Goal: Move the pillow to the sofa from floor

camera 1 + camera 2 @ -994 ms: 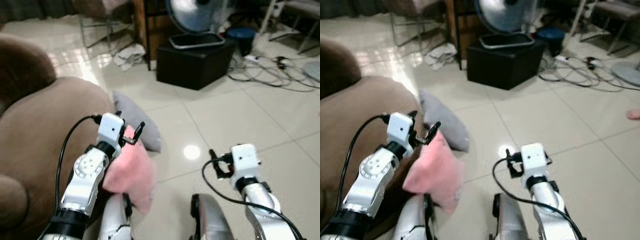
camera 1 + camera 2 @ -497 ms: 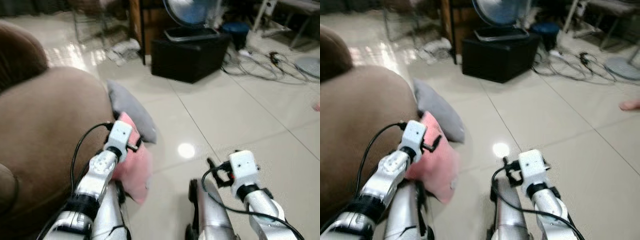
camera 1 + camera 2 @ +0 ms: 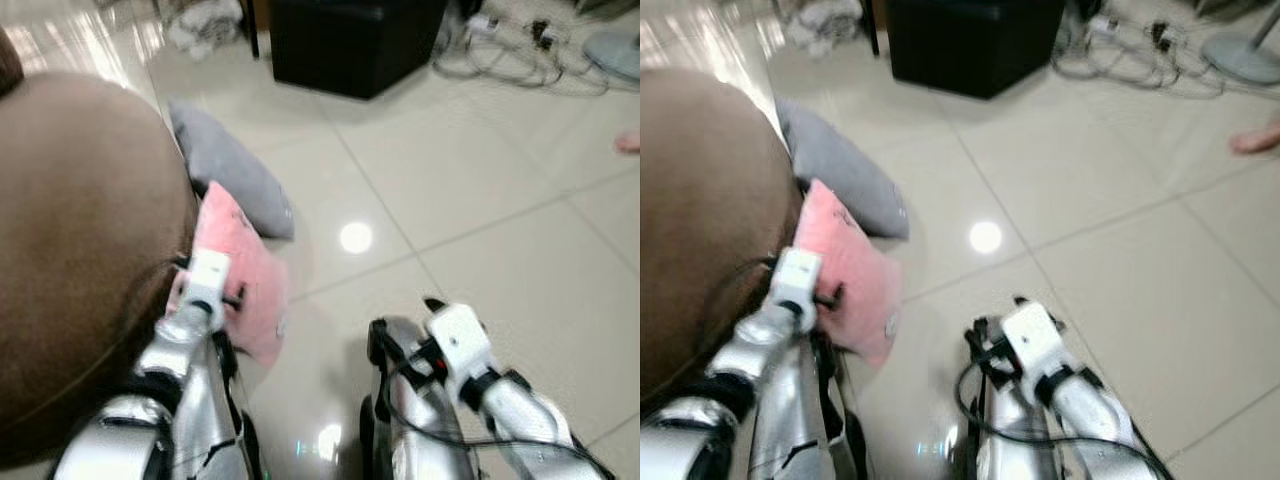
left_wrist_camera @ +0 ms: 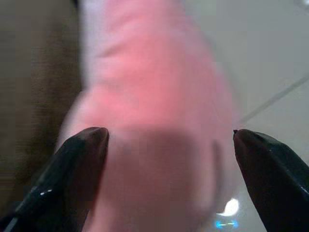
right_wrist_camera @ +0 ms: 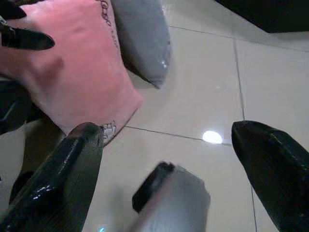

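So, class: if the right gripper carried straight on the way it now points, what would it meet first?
Probably the bare tiled floor: the right gripper is open and aims down at it. The pink pillow and grey pillow lie off to one side, though depth is unclear.

pink pillow [image 3: 241, 272] | tilted | against brown sofa [image 3: 80, 250] side

We see pale tiled floor [image 3: 480, 200] w/ a grey pillow [image 3: 225, 170] lying on it by the brown sofa [image 3: 80, 230], black box [image 3: 355, 40] at 12 o'clock, cables [image 3: 510, 60] at 1 o'clock.
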{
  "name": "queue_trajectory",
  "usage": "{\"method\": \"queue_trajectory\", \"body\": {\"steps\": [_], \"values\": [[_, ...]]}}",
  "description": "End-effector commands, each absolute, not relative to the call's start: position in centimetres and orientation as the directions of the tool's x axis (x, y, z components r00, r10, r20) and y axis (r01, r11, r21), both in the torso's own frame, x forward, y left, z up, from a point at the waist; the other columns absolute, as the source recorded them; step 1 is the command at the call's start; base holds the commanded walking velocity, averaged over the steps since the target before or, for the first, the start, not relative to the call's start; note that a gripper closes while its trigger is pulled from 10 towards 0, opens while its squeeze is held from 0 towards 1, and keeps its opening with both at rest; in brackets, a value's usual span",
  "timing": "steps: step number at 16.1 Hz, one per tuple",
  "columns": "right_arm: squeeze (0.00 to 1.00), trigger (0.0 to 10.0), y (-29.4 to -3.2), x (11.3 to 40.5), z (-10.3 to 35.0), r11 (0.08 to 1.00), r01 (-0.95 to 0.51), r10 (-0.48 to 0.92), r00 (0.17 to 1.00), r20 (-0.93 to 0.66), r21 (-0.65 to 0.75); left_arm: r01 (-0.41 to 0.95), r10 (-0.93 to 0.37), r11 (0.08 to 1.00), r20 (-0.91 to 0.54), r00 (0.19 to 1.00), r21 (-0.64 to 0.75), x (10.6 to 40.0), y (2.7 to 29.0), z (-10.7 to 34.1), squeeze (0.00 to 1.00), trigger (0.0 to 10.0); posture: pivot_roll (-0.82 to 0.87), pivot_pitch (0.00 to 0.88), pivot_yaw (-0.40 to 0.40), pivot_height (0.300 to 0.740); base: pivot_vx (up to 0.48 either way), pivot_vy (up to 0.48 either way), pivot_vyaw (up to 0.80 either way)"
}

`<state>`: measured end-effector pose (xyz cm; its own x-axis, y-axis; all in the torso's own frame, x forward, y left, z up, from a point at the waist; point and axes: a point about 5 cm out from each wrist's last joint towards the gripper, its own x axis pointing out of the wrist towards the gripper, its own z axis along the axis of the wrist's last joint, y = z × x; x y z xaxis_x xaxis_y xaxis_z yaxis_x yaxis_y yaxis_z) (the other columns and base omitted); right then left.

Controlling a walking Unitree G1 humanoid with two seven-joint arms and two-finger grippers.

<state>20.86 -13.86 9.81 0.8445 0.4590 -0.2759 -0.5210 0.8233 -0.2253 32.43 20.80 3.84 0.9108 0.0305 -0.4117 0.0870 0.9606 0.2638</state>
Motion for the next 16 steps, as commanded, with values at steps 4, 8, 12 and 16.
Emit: {"method": "queue_trajectory", "body": {"steps": [4,8,12,16], "values": [[0.00,10.0,-13.6,19.4,10.7,0.727,-0.638,0.559,0.765,-0.321,-0.253,0.021,0.150,0.921,-0.404,0.902,0.389,31.7,22.1,3.0,1.00,10.0,-0.17,0.312,-0.006,0.495,0.000,0.000,0.00],[0.00,10.0,-13.6,18.2,10.8,0.693,-0.681,0.594,0.725,-0.348,-0.235,0.072,0.136,0.893,-0.421,0.897,0.444,31.3,21.9,2.5,1.00,10.0,-0.19,0.316,-0.005,0.495,0.000,0.000,0.00],[0.00,10.0,-13.5,17.8,10.7,0.687,-0.690,0.600,0.715,-0.359,-0.226,0.012,0.192,0.882,-0.383,0.903,0.470,31.9,22.0,3.1,0.00,0.0,-0.18,0.333,0.006,0.495,0.000,0.000,0.00],[0.00,10.0,-13.6,17.4,10.6,0.693,-0.687,0.597,0.716,-0.361,-0.218,-0.004,0.196,0.882,-0.357,0.913,0.472,32.3,22.1,3.7,0.00,0.0,-0.18,0.320,0.011,0.495,0.000,0.000,0.00]]}}
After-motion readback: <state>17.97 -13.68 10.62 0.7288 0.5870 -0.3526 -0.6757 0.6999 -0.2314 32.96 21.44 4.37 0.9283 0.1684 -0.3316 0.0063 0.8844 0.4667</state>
